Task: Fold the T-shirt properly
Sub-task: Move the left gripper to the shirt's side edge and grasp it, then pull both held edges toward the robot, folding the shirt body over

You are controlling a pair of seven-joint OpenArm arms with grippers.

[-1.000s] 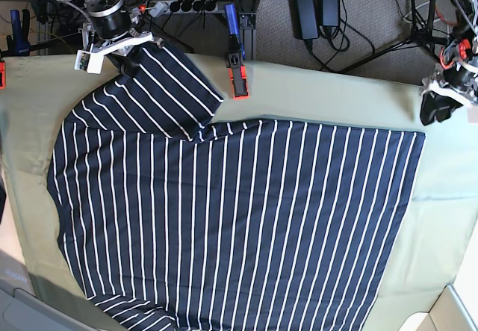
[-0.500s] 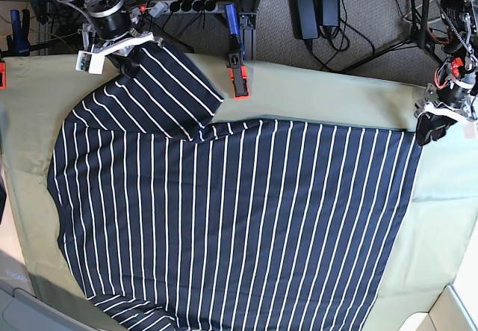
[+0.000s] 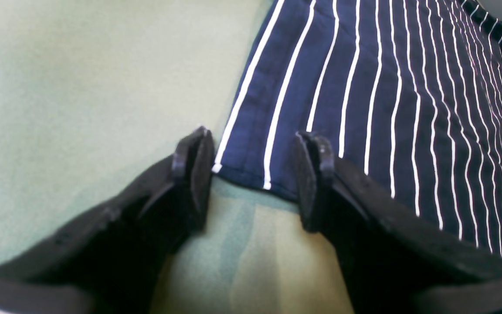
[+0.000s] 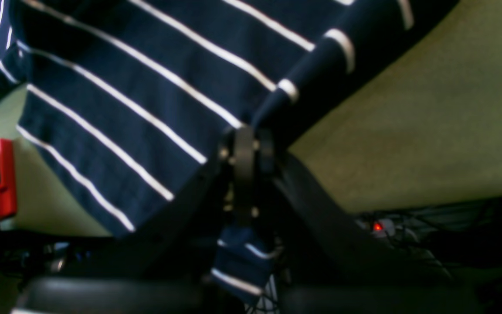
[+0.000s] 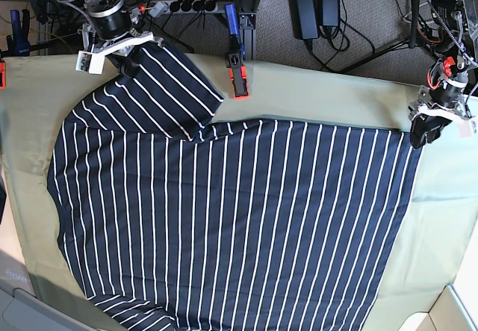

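Covering the table, olive cloth (image 5: 321, 92) (clamped (image 5: 239, 77)) meets cable-strewn carpet (image 5: 358, 25).

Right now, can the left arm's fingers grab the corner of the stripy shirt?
Probably yes. The left gripper is open, its fingers standing either side of the T-shirt corner, which lies flat on the green cloth. Nothing sits between them.

The base view looks straight down from high above the worktop (image 5: 328, 92). The left wrist camera sits close behind its hand (image 3: 253, 174), facing along the T-shirt (image 3: 408, 87); both show its hem corner. The right wrist view looks down closely at the lifted sleeve (image 4: 146, 100).
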